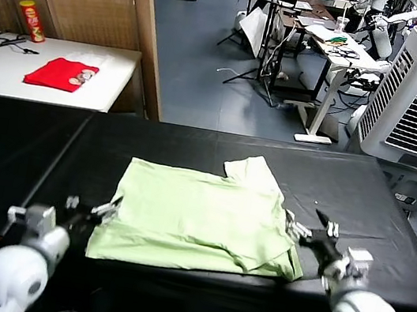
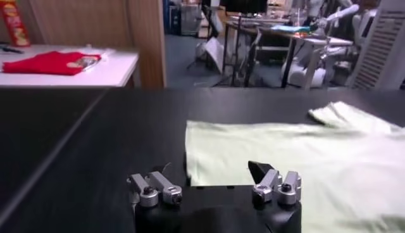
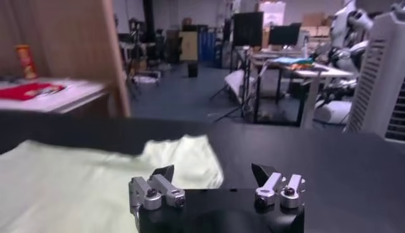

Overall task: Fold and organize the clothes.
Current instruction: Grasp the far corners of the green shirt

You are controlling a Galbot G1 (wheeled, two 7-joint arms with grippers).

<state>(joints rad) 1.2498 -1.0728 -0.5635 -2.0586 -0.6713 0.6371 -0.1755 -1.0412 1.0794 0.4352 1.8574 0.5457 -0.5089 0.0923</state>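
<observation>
One pale green, soft-fabric shirt (image 1: pixel 202 217) lies flat and partly folded in the lower middle of the head view, on a black cloth-covered table (image 1: pixel 25 149); a single sleeve juts toward the top. The left gripper (image 1: pixel 91 211) sits at the shirt's lower-left edge, jaws spread, holding nothing. The right gripper (image 1: pixel 310 225) sits at its lower-right edge, likewise spread and empty. Upper left, one red garment (image 1: pixel 62 73) and one red snack can (image 1: pixel 32 20) rest on a white table (image 1: pixel 109 79); the can's lettering is unreadable.

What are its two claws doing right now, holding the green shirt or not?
Left gripper: open, holding nothing, beside the shirt.
Right gripper: open, holding nothing, at the shirt's other edge.
</observation>
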